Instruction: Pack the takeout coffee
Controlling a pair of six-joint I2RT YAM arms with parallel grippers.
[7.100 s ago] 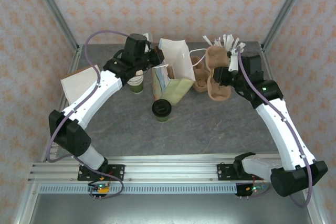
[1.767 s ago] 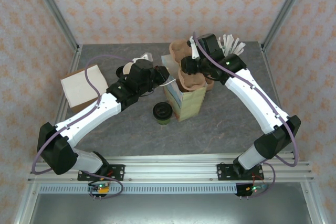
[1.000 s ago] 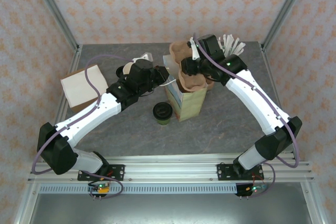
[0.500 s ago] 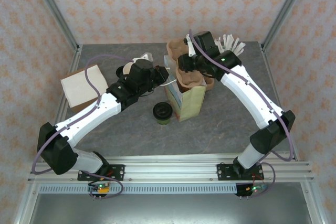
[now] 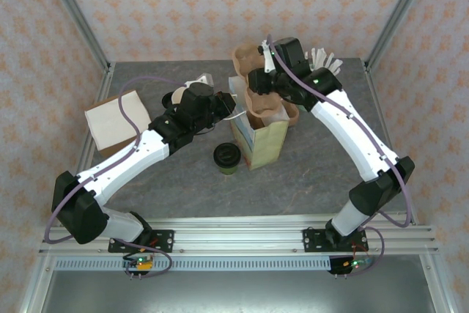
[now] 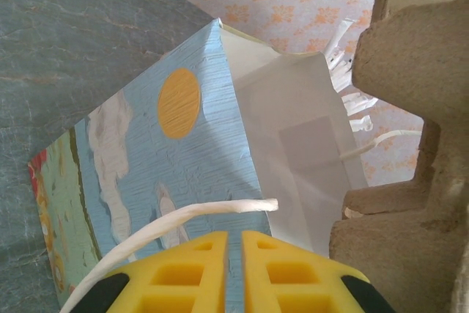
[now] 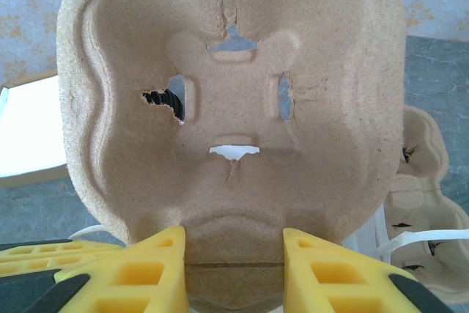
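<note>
- Your left arm is bending out wide to the left, then reaching diagonally up to the left side of the paper bag (image 5: 265,146).
- The left gripper (image 6: 234,243) is sitting right against the bag's painted face. Its yellow jaws are pressing nearly together, with just a sliver between them.
- The bag's white cord handle (image 6: 192,212) is curving past the tips of those fingers. It isn't being pinched.
- Your right arm is stretching long, with the elbow sticking out on the right and the forearm running up and left over the bag.
- The right gripper (image 7: 234,243) is clamping the middle of a brown pulp cup carrier (image 7: 234,108), one finger on each side.
- From the top view, that carrier is hanging at the bag's open mouth, tilted rather than flat.
- The takeout coffee (image 5: 226,156) is standing upright on the table (image 5: 315,174), black lid on, just beside the bag's near-left corner. Neither gripper is touching it.
</note>
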